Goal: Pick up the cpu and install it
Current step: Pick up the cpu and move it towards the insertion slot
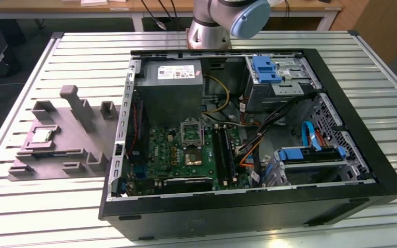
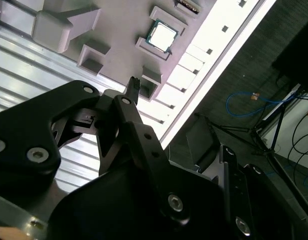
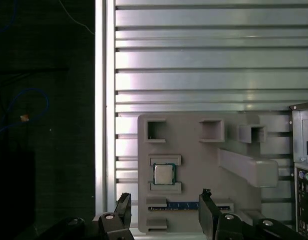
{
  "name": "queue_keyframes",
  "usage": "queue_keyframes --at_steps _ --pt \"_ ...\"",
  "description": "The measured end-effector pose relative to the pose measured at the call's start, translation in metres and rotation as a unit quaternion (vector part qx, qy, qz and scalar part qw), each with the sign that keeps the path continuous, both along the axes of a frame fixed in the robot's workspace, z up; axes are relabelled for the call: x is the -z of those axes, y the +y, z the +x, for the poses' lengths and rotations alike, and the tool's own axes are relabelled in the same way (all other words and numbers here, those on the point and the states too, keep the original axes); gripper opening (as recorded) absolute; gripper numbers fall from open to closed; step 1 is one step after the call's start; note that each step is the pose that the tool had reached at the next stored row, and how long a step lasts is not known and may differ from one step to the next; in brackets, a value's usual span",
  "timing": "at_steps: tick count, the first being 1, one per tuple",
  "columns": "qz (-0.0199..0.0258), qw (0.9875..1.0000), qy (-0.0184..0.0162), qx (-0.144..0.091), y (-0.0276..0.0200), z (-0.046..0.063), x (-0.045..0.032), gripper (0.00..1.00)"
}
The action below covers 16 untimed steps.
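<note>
The pincer (image 3: 165, 210) stood open in the first wrist view, its two black fingers (image 3: 123, 211) spread wide with nothing between them. It was clear of the grey holder tray (image 3: 194, 160) and touched nothing.

The cpu (image 3: 164, 174) lay flat in a shallow square recess of that tray, held by no part of the pincer. It was a small square chip with a silvery-grey metal top and a thin pale rim, and raised grey lips sat on two opposite sides of it. In the second wrist view the cpu (image 2: 161, 36) caught the light and showed a greenish edge. Beside it in the tray lay a blue-edged strip (image 3: 181, 205) in a narrow slot, and the tray's other pockets held nothing.

In the exterior view the tray (image 1: 74, 139) rested on the slatted metal tabletop (image 1: 47, 62) with the cpu (image 1: 42, 135) towards its outer side. Just beside the tray lay the open computer case (image 1: 254, 217), which held a green motherboard (image 1: 178, 155), a grey power supply box (image 1: 174, 77) and blue drive brackets (image 1: 266, 70). The arm (image 1: 216, 23) rose behind the case.
</note>
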<state>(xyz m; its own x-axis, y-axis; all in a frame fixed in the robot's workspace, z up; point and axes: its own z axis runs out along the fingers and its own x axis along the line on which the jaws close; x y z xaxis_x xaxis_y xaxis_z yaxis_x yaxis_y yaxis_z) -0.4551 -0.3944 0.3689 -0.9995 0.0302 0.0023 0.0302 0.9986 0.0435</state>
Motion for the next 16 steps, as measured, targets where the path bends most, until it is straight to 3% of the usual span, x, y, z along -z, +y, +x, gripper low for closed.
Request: queue_keyframes --at_steps 16 --pt "0.0 1.0 0.0 0.0 0.0 0.0 0.0049 0.65"
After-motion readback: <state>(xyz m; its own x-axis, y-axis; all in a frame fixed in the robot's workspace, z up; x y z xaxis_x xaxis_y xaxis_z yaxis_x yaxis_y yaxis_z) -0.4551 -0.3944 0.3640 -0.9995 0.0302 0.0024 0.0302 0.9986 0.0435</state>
